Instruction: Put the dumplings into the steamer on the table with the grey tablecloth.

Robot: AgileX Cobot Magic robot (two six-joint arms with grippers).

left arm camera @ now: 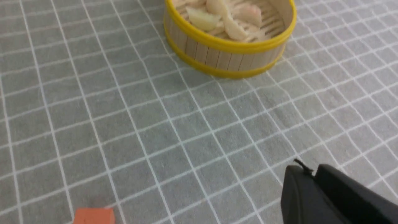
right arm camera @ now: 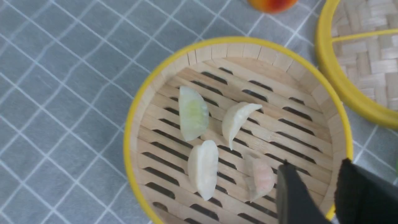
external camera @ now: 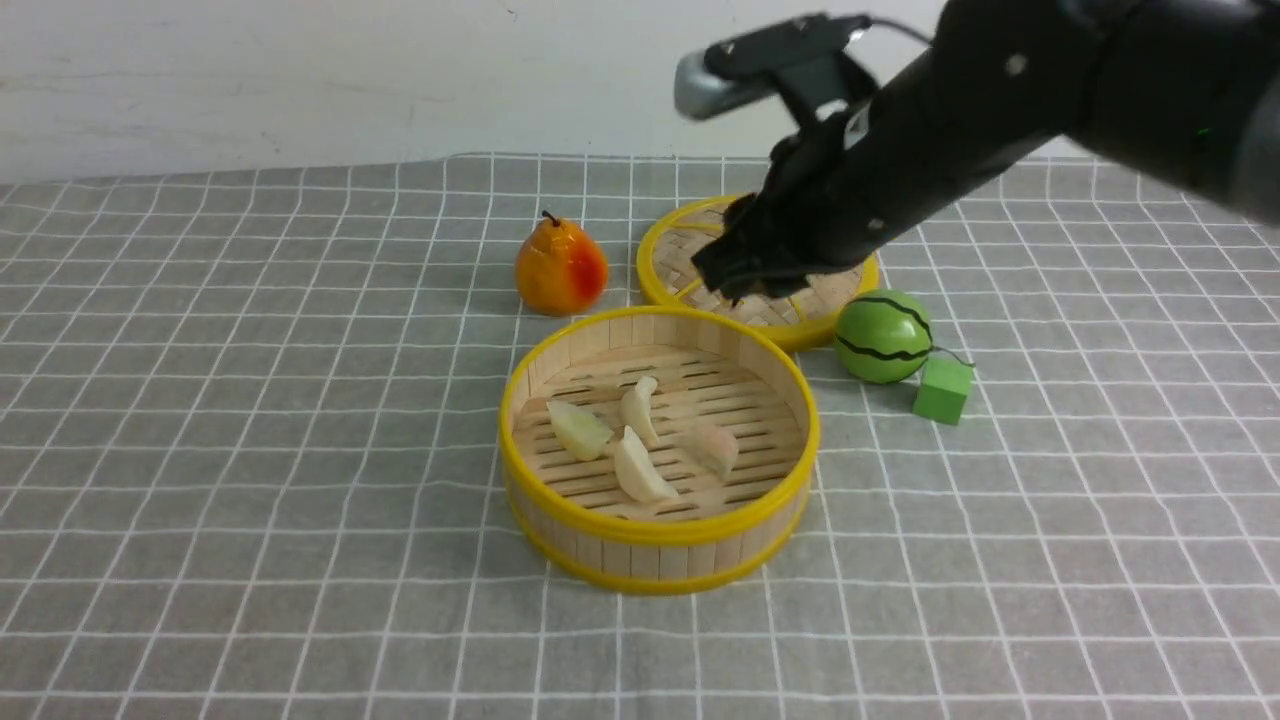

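Fingertips of my right pincer (right arm camera: 311, 163) stand apart, gripping nothing; my left pincer's (left arm camera: 306, 169) sit nearly together. All four dumplings (right arm camera: 203, 169) lie inside the steamer (right arm camera: 339, 124), between me and the woven disc (right arm camera: 367, 62).

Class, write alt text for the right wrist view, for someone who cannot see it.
Four small dumplings lie on the slatted floor of a round bamboo steamer with a yellow rim. The right gripper reaches in with its jaws parted and empty. Around it are grey checked cloth and a woven disc.
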